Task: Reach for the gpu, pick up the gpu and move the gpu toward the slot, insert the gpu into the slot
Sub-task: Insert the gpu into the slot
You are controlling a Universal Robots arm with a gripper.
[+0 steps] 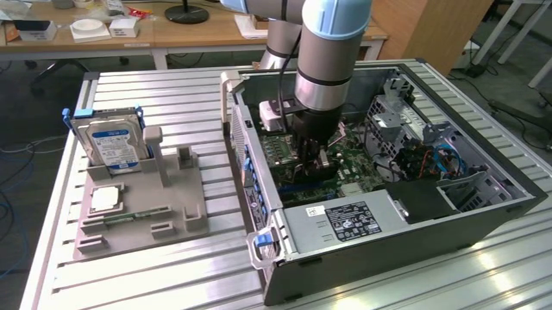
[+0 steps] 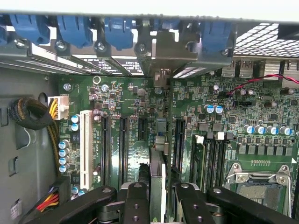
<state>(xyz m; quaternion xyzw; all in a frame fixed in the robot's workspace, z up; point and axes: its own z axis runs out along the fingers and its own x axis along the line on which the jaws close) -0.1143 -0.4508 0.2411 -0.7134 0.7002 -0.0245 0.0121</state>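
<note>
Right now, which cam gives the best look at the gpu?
The wrist view. The gpu appears edge-on between the gripper jaws, directly over the motherboard slots. In the exterior view the gpu is mostly hidden behind the arm inside the computer case, so little of it reads.

The exterior view looks down from high and well back at the open computer case on the desk. The wrist view faces close onto the motherboard inside that case, which both views share.
</note>
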